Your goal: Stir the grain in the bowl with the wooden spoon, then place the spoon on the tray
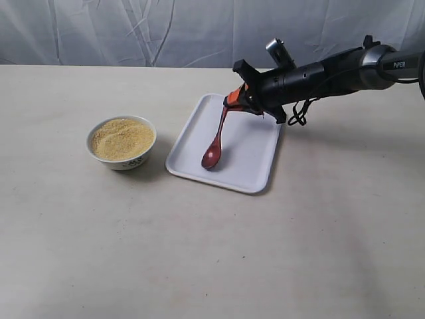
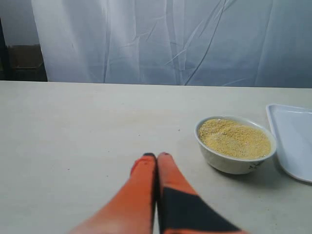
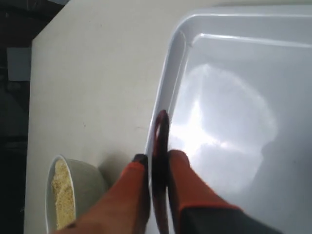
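Observation:
The white bowl (image 1: 121, 143) full of yellow-tan grain (image 1: 121, 137) sits left of the white tray (image 1: 255, 166). My right gripper (image 1: 232, 102) is shut on the handle of the dark red wooden spoon (image 1: 215, 145), which hangs down with its oval bowl touching or just above the tray floor. In the right wrist view the spoon (image 3: 160, 141) runs edge-on between the orange fingers (image 3: 187, 175), over the tray's rim (image 3: 170, 78). My left gripper (image 2: 157, 157) is shut with nothing in it, well above the table, short of the bowl (image 2: 235, 152).
A white curtain (image 1: 166, 30) hangs behind the beige table. The right arm (image 1: 332, 73) reaches in from the right above the tray's far end.

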Motion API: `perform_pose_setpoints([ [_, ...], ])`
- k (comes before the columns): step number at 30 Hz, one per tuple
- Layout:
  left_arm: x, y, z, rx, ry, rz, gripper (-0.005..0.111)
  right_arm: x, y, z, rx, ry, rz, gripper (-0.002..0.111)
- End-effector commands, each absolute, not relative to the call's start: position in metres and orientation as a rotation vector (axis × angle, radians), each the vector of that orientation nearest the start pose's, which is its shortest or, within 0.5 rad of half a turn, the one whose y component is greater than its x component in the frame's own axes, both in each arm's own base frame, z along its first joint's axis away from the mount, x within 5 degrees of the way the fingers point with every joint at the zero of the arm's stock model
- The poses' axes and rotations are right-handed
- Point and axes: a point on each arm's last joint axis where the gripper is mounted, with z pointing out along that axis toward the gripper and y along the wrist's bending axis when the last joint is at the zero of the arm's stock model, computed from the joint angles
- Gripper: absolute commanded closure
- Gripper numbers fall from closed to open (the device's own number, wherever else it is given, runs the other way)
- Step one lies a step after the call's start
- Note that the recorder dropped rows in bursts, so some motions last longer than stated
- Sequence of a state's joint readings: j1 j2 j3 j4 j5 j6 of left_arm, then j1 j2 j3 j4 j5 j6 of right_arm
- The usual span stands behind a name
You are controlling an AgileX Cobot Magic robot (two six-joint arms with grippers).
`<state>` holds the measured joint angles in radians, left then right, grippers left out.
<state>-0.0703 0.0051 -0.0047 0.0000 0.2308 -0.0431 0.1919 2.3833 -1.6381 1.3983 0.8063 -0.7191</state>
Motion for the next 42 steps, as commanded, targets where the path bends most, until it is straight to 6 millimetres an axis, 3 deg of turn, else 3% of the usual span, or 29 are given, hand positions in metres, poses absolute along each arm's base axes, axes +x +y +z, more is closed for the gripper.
perform_pose_setpoints([
  [1, 0.055, -0.004, 0.193, 0.022, 1.708, -0.084, 0.107, 0.463, 0.154, 0.102, 0.053, 2.534, 1.248, 0.075],
  [5, 0.055, -0.004, 0.193, 0.022, 1.708, -0.084, 0.107, 0.459, 0.15, 0.1, 0.082, 2.618, 1.207, 0.074],
  [10, 0.055, -0.004, 0.193, 0.022, 1.708, -0.084, 0.107, 0.458, 0.144, 0.117, 0.046, 2.653, 1.076, 0.074],
  [16, 0.055, -0.004, 0.193, 0.022, 1.708, -0.084, 0.107, 0.457, 0.13, 0.146, -0.014, 2.667, 0.807, 0.074],
  [23, 0.055, -0.004, 0.193, 0.022, 1.708, -0.084, 0.107, 0.443, 0.127, 0.196, -0.097, 2.658, 0.754, 0.075],
  [29, 0.055, -0.004, 0.193, 0.022, 1.708, -0.084, 0.107, 0.405, 0.126, 0.254, -0.433, 2.723, 0.555, 0.108],
  [36, 0.055, -0.004, 0.193, 0.022, 1.708, -0.084, 0.107, 0.35, 0.119, 0.311, -0.465, 2.667, 0.536, 0.108],
  [42, 0.055, -0.004, 0.193, 0.022, 1.708, -0.084, 0.107, 0.29, 0.103, 0.323, -0.493, 2.612, 0.497, 0.108],
])
